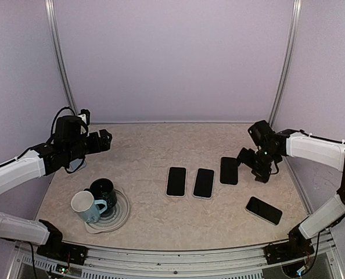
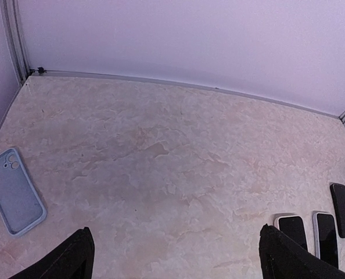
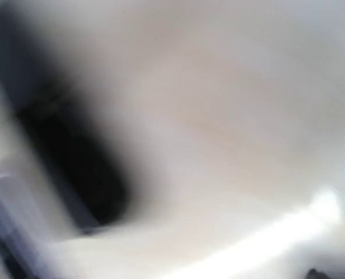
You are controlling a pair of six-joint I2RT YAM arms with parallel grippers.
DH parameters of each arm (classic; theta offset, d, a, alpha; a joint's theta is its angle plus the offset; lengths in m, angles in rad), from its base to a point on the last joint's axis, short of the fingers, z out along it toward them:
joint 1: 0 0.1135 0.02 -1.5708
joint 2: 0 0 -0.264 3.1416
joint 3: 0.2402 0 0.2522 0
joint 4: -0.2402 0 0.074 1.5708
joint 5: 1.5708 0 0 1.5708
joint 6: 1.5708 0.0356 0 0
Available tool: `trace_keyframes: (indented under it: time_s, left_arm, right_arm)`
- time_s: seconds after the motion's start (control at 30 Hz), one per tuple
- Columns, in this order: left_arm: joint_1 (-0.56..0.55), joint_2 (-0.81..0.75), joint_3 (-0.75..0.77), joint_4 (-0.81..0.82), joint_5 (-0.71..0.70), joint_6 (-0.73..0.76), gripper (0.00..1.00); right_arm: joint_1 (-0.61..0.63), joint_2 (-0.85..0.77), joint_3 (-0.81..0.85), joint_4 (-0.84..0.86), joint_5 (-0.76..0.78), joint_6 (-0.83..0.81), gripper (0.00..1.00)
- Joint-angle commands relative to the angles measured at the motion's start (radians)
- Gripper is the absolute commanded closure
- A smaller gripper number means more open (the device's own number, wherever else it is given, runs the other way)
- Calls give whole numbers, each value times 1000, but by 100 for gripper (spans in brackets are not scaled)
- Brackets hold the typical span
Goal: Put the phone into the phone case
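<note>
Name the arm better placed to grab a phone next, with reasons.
Right. The right arm has its jaws just beside the farthest black phone, and the other phones lie nearer it too. The left arm is across the table, near the empty blue phone case.

White arm links (image 1: pixel 14 173), black joints (image 1: pixel 69 139), cables (image 1: pixel 58 114); jaws apparently black.

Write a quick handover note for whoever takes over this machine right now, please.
Left tool: open, empty.
Right tool: close by the back-right phone; open, its camera is blurred.
Pale blue phone case: empty, flat on the table, left side.
Also flat: centre-left phone, centre-right phone, front-right phone.
Done: blue case not yet filled.
Left: grasp a phone, carry it to the case, press it in.
</note>
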Motion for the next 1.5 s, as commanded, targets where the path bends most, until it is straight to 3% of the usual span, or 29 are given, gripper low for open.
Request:
trace_keyframes:
  time_s: [0.0, 0.07, 0.2, 0.27, 0.4, 0.63, 0.9, 1.33, 1.4, 1.47]
  left_arm:
    - [6, -7, -8, 20, 11, 19, 3]
    - [7, -10, -7, 20, 9, 23, 3]
    - [7, -26, -11, 21, 1, 29, 3]
    - [8, -32, -17, 29, -1, 31, 3]
    - [10, -33, -15, 34, -9, 41, 3]
    - [13, -35, -15, 29, -25, 46, 2]
    - [14, -30, -11, 21, -18, 51, 2]
    - [29, -24, -7, 28, -7, 52, 2]
    - [31, -23, 0, 22, -9, 53, 2]
    - [32, -22, 3, 17, -12, 53, 3]
  right_arm:
    - [10, -40, 218, 312, -144, -845, 1]
    - [10, -24, 312, 291, -260, -1130, 1]
    - [22, 23, 415, -60, -372, -1596, 1]
    - [27, 55, 397, -225, -265, -1733, 1]
    - [32, 99, 114, -391, -71, -1844, 1]
    - [32, 88, -2, -313, -64, -1771, 1]
    - [34, 213, -7, -244, 126, -1704, 1]
    - [129, 262, -31, -207, -26, -1596, 1]
    - [143, 274, -17, -208, -34, -1592, 6]
    - [150, 281, 11, -206, -22, -1581, 18]
